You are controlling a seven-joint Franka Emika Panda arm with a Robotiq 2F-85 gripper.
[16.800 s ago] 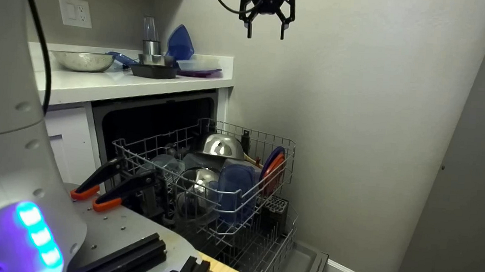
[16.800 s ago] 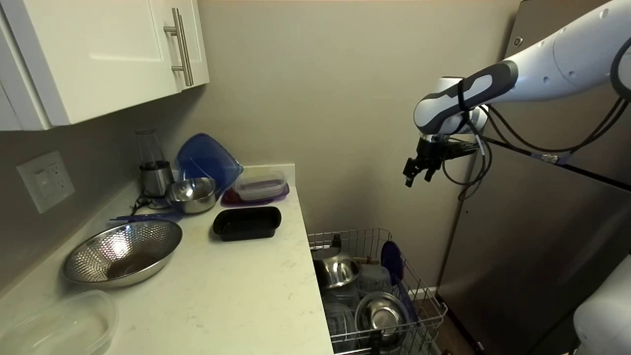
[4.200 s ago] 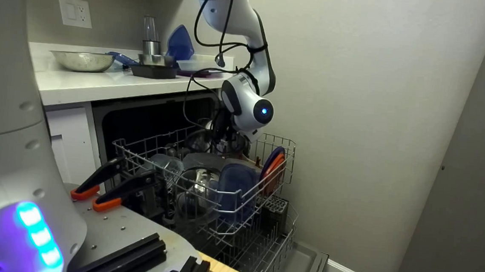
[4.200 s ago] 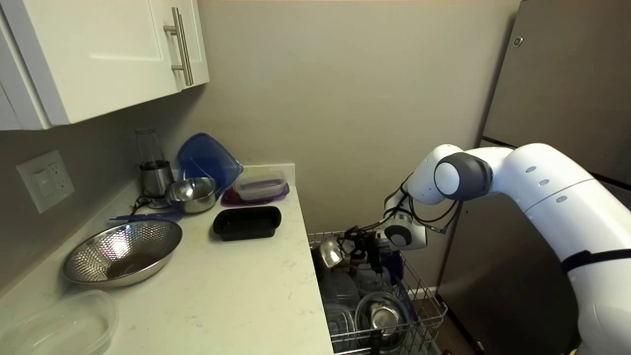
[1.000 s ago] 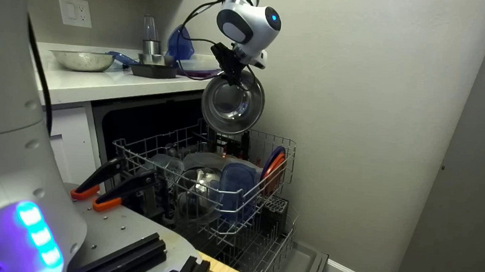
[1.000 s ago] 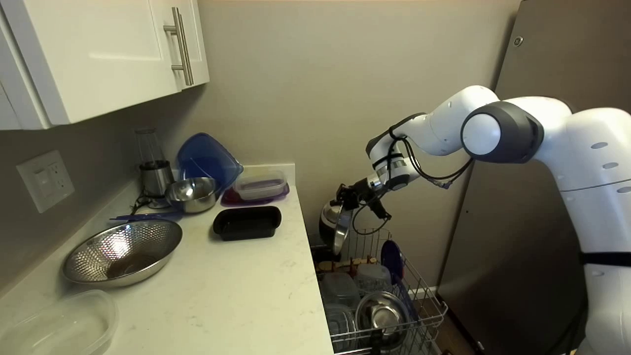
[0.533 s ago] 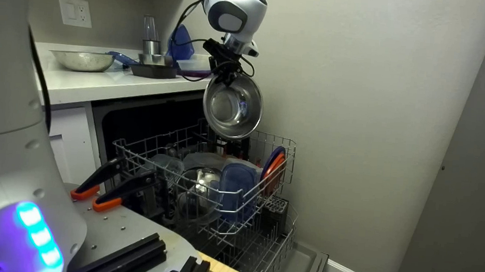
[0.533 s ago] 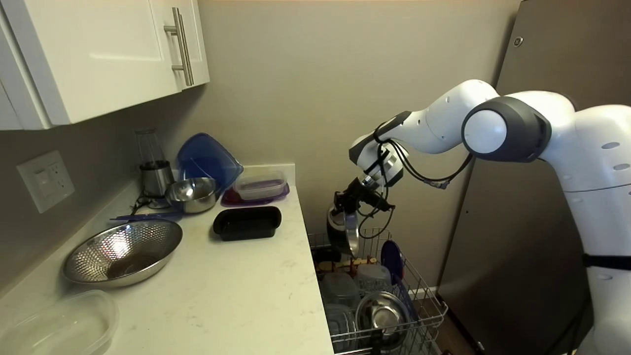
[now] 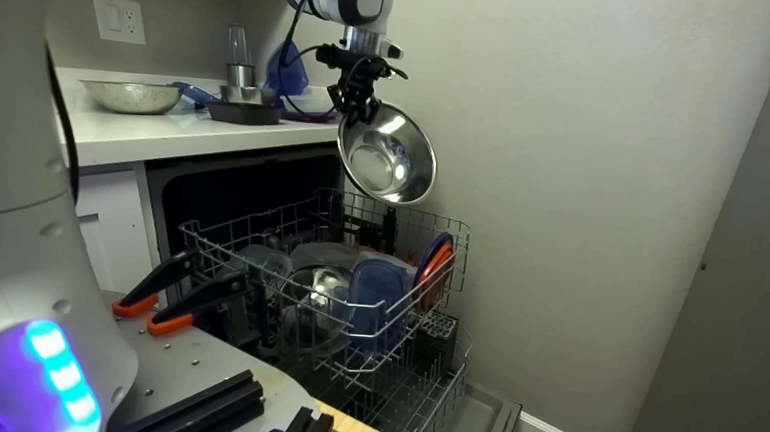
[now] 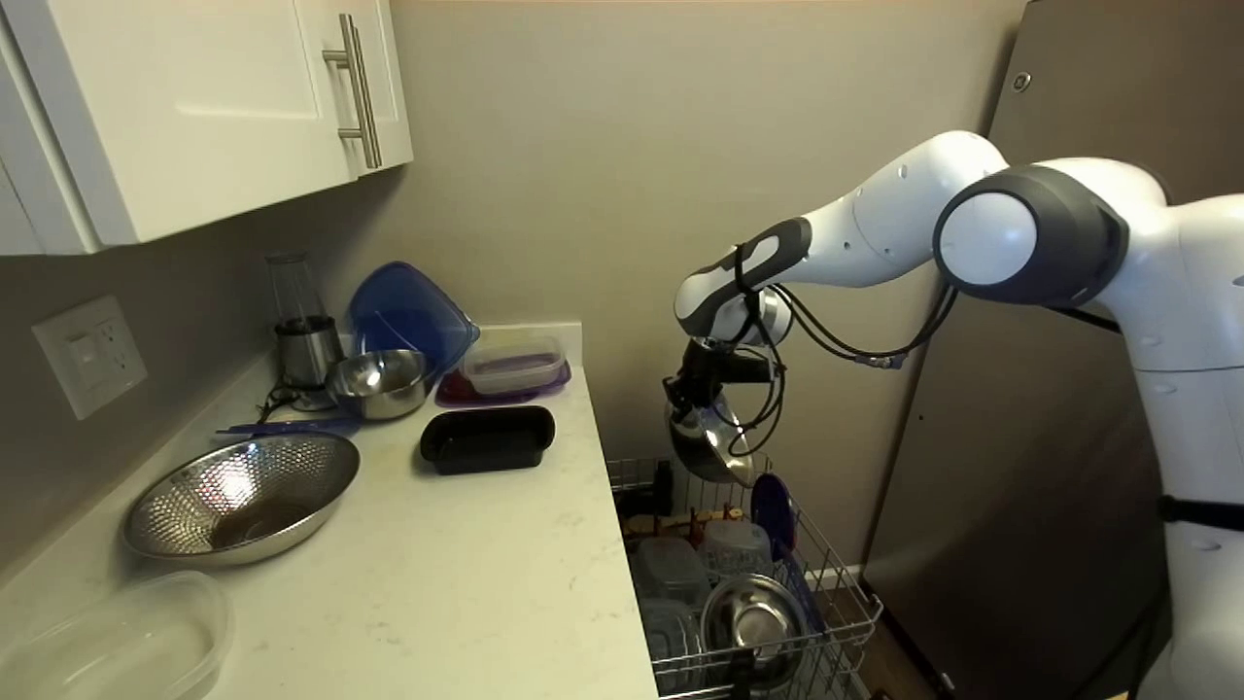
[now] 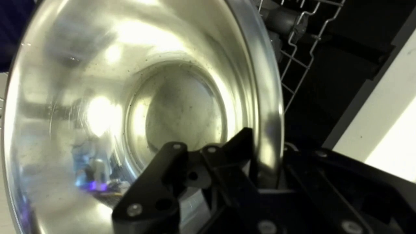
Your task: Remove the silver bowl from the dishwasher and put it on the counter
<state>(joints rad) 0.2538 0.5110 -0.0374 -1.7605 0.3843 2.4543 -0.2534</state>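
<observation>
- Compared with half a second ago, the silver bowl (image 9: pixel 389 159) has risen slightly and tipped, its mouth turning more upward; it has also shifted outward from the front edge of the counter (image 10: pixel 486 583), as the arm (image 10: pixel 875 228) turned the jaws to point more nearly straight down.
- Jaws: pinching the silver bowl by its rim, one finger (image 11: pixel 240 139) inside and one outside. That rim is probably the best hold, since deep, slick sides would offer little grip.
- For now the bowl hangs tilted in the air over the rack (image 9: pixel 368 306) of the dishwasher (image 9: pixel 244 192), off the counter, beyond its front edge near the far corner. Held at one side only, its weight likely pulls the free rim down.
- Out there it presumably has room to level and climb; crossing too low, its base could knock the front edge.
- Colander (image 10: pixel 243 486) and small steel bowl (image 10: pixel 379 384) stand toward the counter's back edge, perhaps because the front is meant for dishes coming out. A loaf pan (image 10: pixel 486 442) sits nearer the far corner.
</observation>
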